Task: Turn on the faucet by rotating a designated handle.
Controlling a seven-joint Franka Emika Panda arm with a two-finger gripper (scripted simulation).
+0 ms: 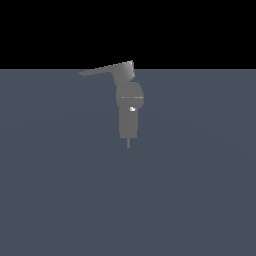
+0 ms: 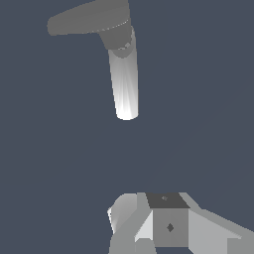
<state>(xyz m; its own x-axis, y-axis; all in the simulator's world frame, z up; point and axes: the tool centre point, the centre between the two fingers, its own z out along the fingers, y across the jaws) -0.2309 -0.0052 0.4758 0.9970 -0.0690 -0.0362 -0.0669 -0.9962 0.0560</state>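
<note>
The faucet (image 1: 129,107) is a small matte grey fixture standing on the flat grey-blue floor (image 1: 200,190), with a rounded middle, a boxy lower block and a thin pin at its tip. Its handle (image 1: 105,70), a long flat blade, juts from the blocky top toward the exterior view's left. In the wrist view the faucet (image 2: 125,84) and handle (image 2: 84,20) show from above. My gripper (image 2: 149,208) appears only as grey finger parts at the frame edge, well apart from the faucet and touching nothing. The exterior view does not show the arm.
A plain grey-blue floor surrounds the faucet on all sides, under a black background (image 1: 200,30).
</note>
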